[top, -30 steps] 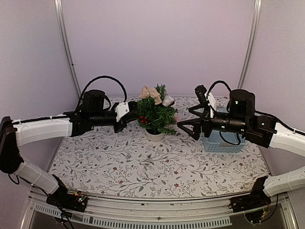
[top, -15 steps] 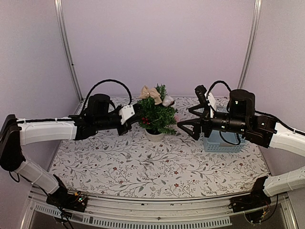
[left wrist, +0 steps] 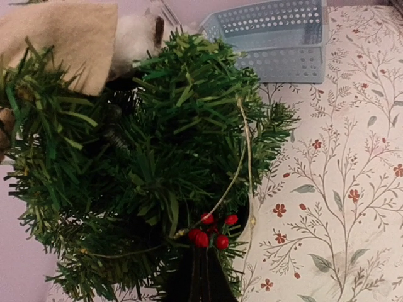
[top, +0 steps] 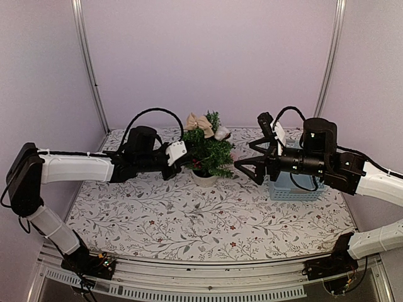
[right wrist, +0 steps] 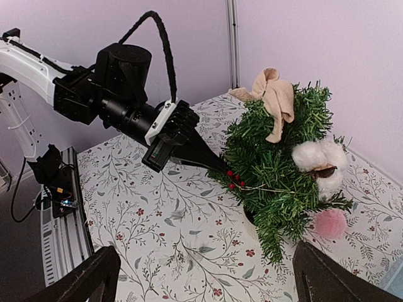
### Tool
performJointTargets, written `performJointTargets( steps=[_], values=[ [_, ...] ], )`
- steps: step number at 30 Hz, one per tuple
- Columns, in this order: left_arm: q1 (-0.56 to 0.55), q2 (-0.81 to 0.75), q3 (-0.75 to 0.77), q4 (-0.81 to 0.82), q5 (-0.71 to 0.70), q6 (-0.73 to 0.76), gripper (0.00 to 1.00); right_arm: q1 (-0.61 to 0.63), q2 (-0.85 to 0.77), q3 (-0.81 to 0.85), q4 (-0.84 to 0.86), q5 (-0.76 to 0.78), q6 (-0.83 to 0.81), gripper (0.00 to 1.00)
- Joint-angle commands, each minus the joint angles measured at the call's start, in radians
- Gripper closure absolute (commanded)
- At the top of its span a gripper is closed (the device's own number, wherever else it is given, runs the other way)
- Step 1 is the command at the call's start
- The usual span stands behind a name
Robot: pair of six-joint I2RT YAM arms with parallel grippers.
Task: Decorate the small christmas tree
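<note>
Green synthetic needles make up the small christmas tree [top: 208, 150], which stands upright in its white pot [top: 204, 179] at the far middle of the patterned surface [top: 189, 220], between the two arms.

Already on it:
- a beige bow [top: 198, 121] at the crown
- a white cotton ornament [right wrist: 318, 157] on the far side
- a pink pom-pom [right wrist: 330, 223] low down

Handling assessment: the tree is judged light and top-heavy, and liable to tip under a sideways push. The needles are soft and springy and give no firm purchase. The branches probably bend and hold their shape. The pot looks rigid and smooth, so its rim, or the trunk just above it, is the sound place to steady the tree.

Left tool [left wrist: 203, 258]: clenched, and from the wrist view apparently pinching the thin stem of a red berry sprig [left wrist: 211, 231]. Its tips are pressed into the lower branches on the tree's left side.

Right tool [top: 245, 157]: released, jaws spread wide and holding nothing. It hovers just beside the tree's right flank.

A pale blue basket [top: 293, 185] sits on the surface to the right of the tree, behind the right arm. Its contents cannot be made out.
</note>
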Motion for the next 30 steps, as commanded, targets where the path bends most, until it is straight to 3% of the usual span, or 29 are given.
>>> performJointTargets(
  steps=[1, 19, 24, 30],
  values=[
    [-0.016, 0.024, 0.035, 0.03, -0.008, -0.012, 1.0, -0.007, -0.009, -0.009, -0.003, 0.005, -0.006, 0.01],
    [-0.022, 0.072, 0.072, -0.017, -0.004, -0.005, 1.0, -0.007, -0.013, -0.009, -0.006, 0.008, -0.004, 0.01],
    [-0.022, 0.044, 0.072, -0.032, -0.014, -0.007, 0.88, -0.008, -0.011, -0.007, -0.006, 0.007, -0.004, 0.01],
    [-0.022, 0.002, 0.058, -0.056, -0.026, 0.001, 0.83, -0.008, -0.004, 0.0, -0.001, -0.004, -0.003, 0.01]
  ],
)
